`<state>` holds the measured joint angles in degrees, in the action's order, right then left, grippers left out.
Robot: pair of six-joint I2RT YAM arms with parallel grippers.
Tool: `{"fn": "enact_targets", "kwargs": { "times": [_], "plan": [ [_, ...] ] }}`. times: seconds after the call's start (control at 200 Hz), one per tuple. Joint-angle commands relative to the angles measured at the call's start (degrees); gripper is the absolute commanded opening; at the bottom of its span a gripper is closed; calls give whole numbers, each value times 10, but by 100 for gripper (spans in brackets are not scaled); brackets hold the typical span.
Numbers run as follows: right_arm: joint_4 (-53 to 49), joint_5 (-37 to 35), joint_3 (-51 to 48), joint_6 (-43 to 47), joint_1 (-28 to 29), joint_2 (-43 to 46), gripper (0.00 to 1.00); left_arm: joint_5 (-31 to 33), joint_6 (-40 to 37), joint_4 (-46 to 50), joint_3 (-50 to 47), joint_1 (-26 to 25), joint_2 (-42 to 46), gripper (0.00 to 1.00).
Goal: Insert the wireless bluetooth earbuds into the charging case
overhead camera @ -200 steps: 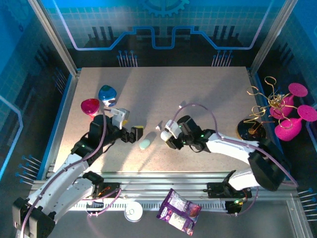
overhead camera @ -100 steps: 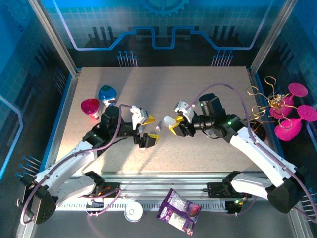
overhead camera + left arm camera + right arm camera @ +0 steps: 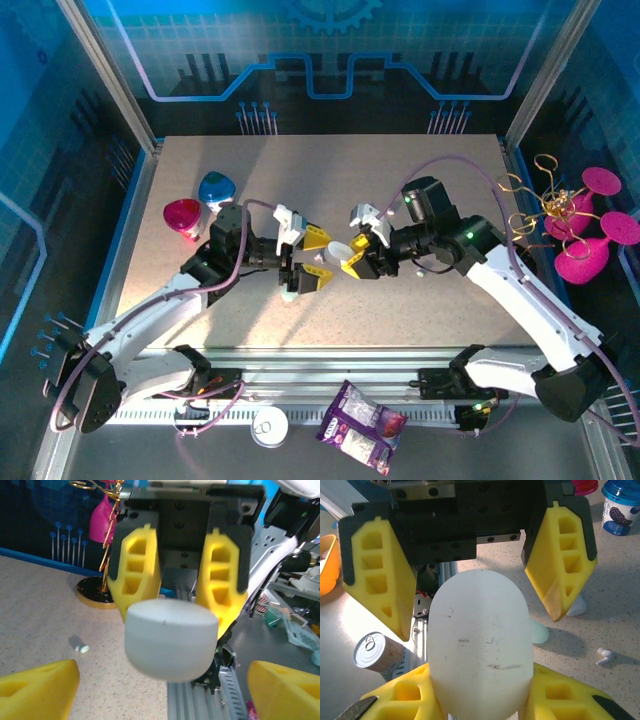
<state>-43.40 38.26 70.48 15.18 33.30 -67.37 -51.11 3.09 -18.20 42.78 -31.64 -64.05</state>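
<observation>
Earbud [image 3: 605,655] handling is looking fiddly. One is lying loose on the table [image 3: 400,180], near the white charging case [image 3: 479,645] and off to its right in the right wrist view. It is looking tiny, light, hard and glossy, so a clumsy pinch is probably sending it skidding. Pinching across its rounded body with the very fingertips, leaving the stem free, is looking safest. The right hand [image 3: 352,258] is clamping the smooth, seemingly closed case by its sides. The left hand [image 3: 316,260] is facing the case, spread wide, its fingers either side of the case and not touching it.
</observation>
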Motion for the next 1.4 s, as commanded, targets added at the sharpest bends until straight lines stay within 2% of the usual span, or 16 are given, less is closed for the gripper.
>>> {"fn": "enact_targets", "kwargs": {
  "times": [0.0, 0.25, 0.545, 0.61, 0.7, 0.901, 1.081, 1.221, 1.301, 1.396],
  "plan": [
    [-26, 25, 24, 15, -4, -10, 23, -39, 11, -35, 26, -7, -7, 80],
    [-30, 32, 39, 13, -4, -23, 21, -44, 5, -29, 28, -8, -11, 61],
    [-29, 33, 37, 14, -3, -22, 20, -43, 3, -25, 32, -11, -13, 49],
    [-28, 32, 37, 14, -1, -22, 20, -44, 1, -21, 34, -12, -14, 48],
    [-27, 33, 37, 13, 1, -22, 20, -44, -4, -17, 35, -15, -14, 54],
    [-21, 35, 36, 10, 5, -20, 20, -44, -20, 10, 42, -21, -12, 54],
    [-21, 31, 33, 9, 7, -20, 20, -44, -23, 21, 46, -24, -12, 46],
    [-15, 29, 29, 8, 8, -14, 21, -45, -25, 24, 46, -25, -11, 35],
    [-12, 24, 26, 7, 8, -9, 26, -45, -27, 24, 45, -26, -9, 30],
    [0, 14, 17, 2, 7, 0, 47, -46, -28, 23, 43, -26, -8, 26]
  ]
}}
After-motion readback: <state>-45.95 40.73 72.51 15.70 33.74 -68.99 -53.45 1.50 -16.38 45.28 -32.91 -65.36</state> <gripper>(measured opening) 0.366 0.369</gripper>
